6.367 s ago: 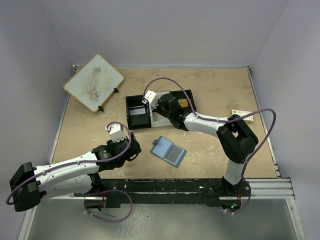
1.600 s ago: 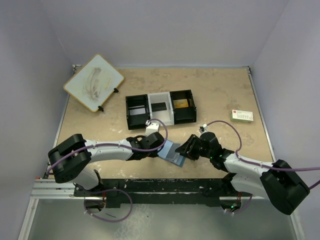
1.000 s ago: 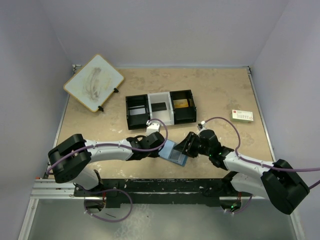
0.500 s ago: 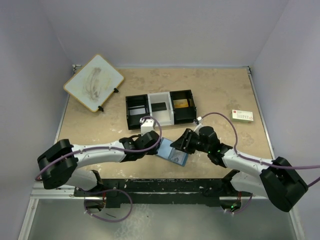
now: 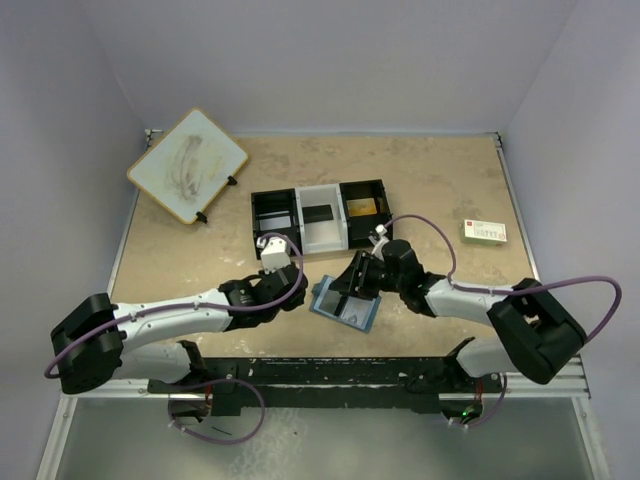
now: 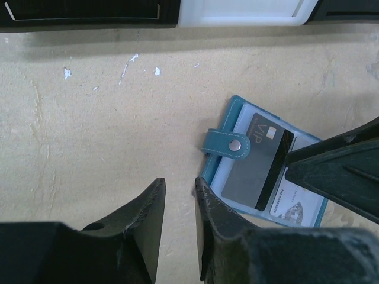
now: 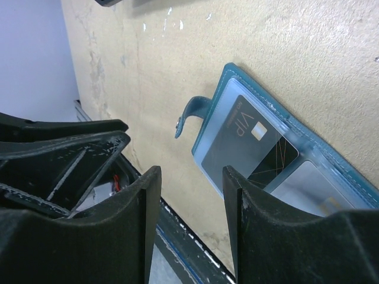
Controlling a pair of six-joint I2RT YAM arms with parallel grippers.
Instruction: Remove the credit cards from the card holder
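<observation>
**Card holder open on the bench, both cards in their pockets**

The card holder [image 5: 345,310] lies open and flat on the bench [image 5: 430,180], at about 6 o'clock from the bench's centre, close to the near edge. Its snap tab [image 6: 225,144] sticks out from the 9 o'clock side and curls up slightly. A dark grey card [image 6: 257,160] marked "VIP", with a black stripe, sits under the clear pocket next to the tab. A paler card [image 6: 293,207] with a printed gem shows in the next pocket.

The right fingers [image 7: 237,195] reach in from 3 o'clock and hang over the holder's far half. They are partly open with nothing between them. Whether either tip touches the holder cannot be told.

The left fingers [image 6: 207,207] sit just beside the holder at its 9 o'clock side, over bare bench, near the tab but apart from it. A narrow gap shows between them, and they grip nothing.

At 12 o'clock from the holder stands a three-compartment tray [image 5: 254,222], black at both ends and white in the middle. A dark card [image 5: 318,212] lies in its middle section and a yellowish item [image 5: 362,207] in its right one.

A white card with green and red print [image 5: 484,232] lies at 2 o'clock, well apart from the holder. A small whiteboard [image 5: 188,165] rests tilted at 10 o'clock, near the far left corner.
</observation>
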